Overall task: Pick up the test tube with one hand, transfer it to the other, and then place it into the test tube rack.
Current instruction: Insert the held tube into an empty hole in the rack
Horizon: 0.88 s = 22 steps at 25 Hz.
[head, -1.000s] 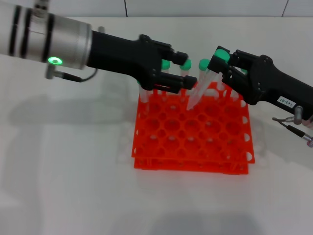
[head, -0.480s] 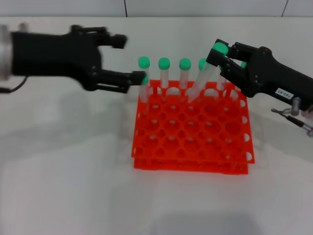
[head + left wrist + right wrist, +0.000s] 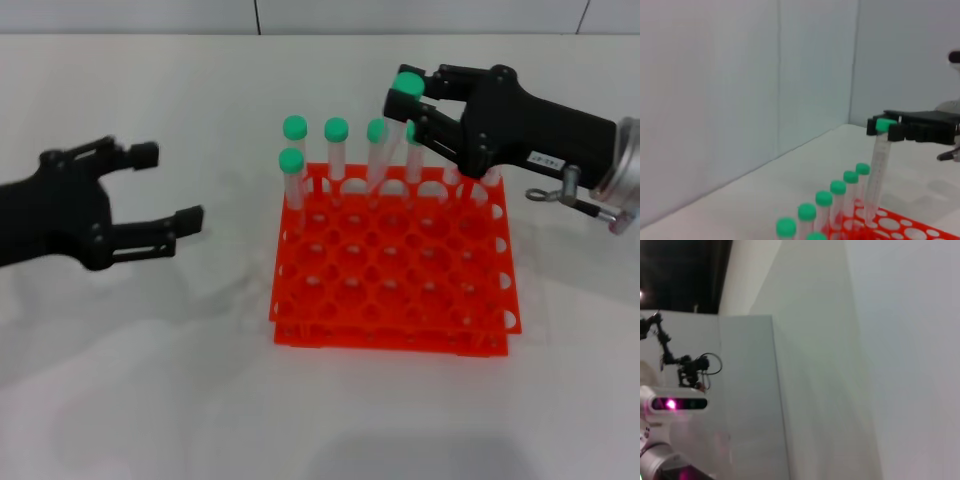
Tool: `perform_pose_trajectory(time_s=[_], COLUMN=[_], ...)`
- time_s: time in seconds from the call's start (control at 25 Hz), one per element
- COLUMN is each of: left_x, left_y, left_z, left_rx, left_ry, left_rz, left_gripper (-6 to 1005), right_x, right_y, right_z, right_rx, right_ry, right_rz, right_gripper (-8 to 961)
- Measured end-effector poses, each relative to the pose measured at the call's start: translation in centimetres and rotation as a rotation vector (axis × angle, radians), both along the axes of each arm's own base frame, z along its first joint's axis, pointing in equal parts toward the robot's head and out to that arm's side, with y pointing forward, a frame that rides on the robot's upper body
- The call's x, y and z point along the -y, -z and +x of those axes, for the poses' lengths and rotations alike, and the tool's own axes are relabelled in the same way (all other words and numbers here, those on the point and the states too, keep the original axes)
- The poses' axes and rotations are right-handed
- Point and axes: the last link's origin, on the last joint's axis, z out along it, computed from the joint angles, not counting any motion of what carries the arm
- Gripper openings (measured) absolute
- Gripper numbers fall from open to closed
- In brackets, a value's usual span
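My right claw (image 3: 415, 95) pinches the tube (image 3: 385, 150) just under its green cap, hanging it nearly upright over the rack's (image 3: 392, 262) back row so the tip can find a hole, while my left claw (image 3: 165, 200) gapes empty, well aside.

A white table (image 3: 150, 400) fills the scene, with a pale wall (image 3: 420, 15) rising right at its far edge. Green-capped tubes (image 3: 337, 150) stand upright along the back holes: one at the corner (image 3: 294, 128), another just in front of it (image 3: 291, 162). From the left wrist, those caps (image 3: 824, 198) line up in a receding row.
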Motion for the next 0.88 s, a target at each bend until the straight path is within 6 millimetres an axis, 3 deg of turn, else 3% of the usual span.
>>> perform_pose_trajectory(time_s=[0.36, 0.88], left_x=[1.7, 2.4], left_y=[1.2, 2.5], left_z=[-5.1, -6.9], left_rx=[0.086, 0.063], left_ry=[-0.051, -0.088], left_rz=[0.032, 0.023], left_gripper=[890, 889], right_x=[-1.3, -2.5], right_y=[0.5, 2.0], right_z=[-2.2, -3.1], right_rx=[0.083, 0.101], right_ry=[-0.056, -0.001], right_rz=[-0.059, -0.056], right_gripper=[263, 264])
